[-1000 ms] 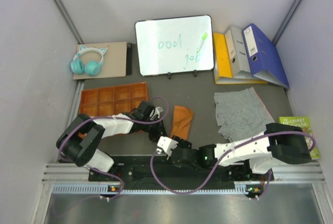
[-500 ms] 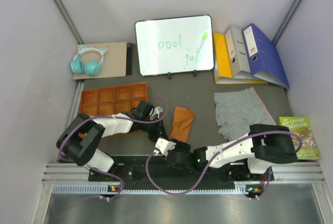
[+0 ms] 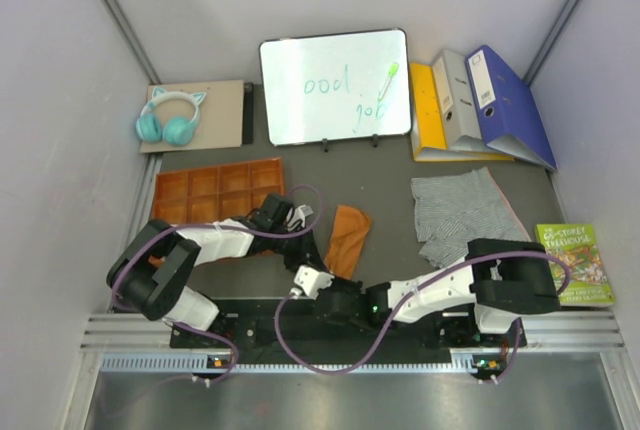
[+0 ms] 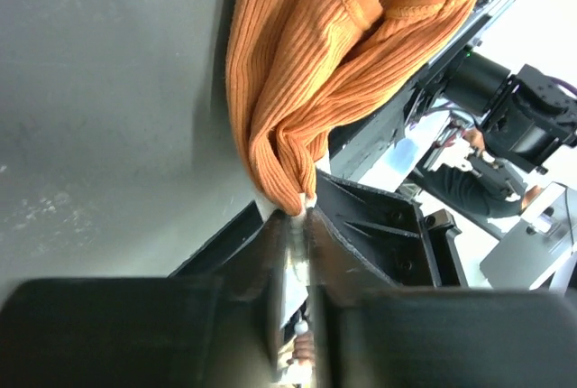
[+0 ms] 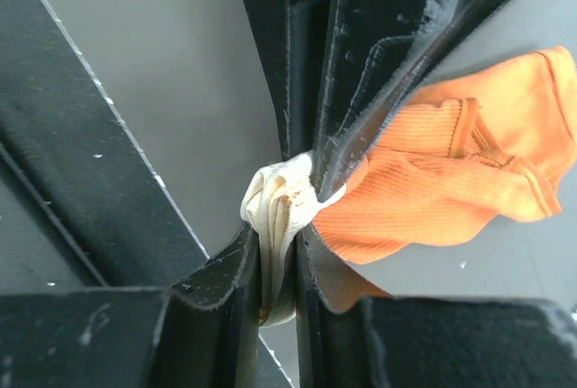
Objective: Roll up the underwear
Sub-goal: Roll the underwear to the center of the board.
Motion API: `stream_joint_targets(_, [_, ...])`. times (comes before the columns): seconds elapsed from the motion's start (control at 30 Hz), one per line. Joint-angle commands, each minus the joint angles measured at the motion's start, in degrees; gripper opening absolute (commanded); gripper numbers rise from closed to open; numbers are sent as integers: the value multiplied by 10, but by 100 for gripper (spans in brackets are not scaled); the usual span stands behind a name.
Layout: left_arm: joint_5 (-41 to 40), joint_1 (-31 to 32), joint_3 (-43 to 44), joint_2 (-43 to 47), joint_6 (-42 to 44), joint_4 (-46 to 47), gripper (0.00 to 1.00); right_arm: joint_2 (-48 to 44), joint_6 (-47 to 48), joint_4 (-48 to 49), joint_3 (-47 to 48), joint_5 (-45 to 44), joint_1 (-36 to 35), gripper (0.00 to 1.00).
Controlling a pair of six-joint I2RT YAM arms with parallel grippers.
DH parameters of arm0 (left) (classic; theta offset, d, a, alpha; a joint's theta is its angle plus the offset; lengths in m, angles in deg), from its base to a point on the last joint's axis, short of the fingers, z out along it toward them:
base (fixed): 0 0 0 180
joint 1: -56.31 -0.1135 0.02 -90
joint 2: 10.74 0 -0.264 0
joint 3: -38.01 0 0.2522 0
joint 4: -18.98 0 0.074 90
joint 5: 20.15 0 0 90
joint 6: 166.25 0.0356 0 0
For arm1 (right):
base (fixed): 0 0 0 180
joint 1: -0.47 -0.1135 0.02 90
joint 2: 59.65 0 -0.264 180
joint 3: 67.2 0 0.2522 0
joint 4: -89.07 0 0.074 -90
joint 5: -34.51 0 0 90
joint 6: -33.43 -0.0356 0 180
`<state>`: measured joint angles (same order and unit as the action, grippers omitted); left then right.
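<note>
Briefs (image 3: 347,240) gripped by left claw (image 4: 305,212) and right claw (image 5: 279,235), both clamped on cloth; orange tray (image 3: 215,185) nearby

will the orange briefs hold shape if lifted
Probably not: the orange briefs drape in loose folds, so likely floppy. The ribbed knit looks light and grippy, unlikely to slip. Its cream waistband bunches where pinched: easily crushed.

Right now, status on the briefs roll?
Left gripper shut on briefs edge. Right gripper shut on cream waistband. Briefs bunched, not yet rolled. Boxers lie apart; nothing in the way.
</note>
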<state>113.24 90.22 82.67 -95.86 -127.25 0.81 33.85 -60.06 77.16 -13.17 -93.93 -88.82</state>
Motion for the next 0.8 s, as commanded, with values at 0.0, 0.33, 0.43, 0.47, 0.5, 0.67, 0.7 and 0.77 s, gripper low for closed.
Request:
stream_joint_targets(0.0, [-15, -30, -40, 17, -28, -41, 28, -22, -1, -17, 33, 90, 18, 7])
stream_joint_targets(0.33, [-66, -44, -94, 106, -80, 67, 59, -83, -26, -77, 50, 298, 99, 7])
stream_joint_targets(0.43, [-92, -43, -87, 133, -61, 65, 62, -83, -33, -94, 64, 345, 118, 7])
stream_joint_targets(0.47, [-97, -43, -80, 139, -56, 59, 62, -82, -35, -96, 65, 356, 131, 7])
stream_joint_targets(0.5, [-108, -43, -78, 152, -50, 51, 63, -82, -38, -98, 67, 368, 138, 7])
stream_joint_targets(0.67, [-168, -43, -80, 200, -22, 12, 64, -75, -38, -111, 77, 453, 183, 8])
stream_joint_targets(0.7, [-176, -43, -80, 217, -17, 6, 64, -70, -36, -111, 80, 465, 198, 8])
stream_joint_targets(0.77, [-190, -42, -89, 234, -14, 6, 65, -66, -36, -111, 84, 503, 213, 8])
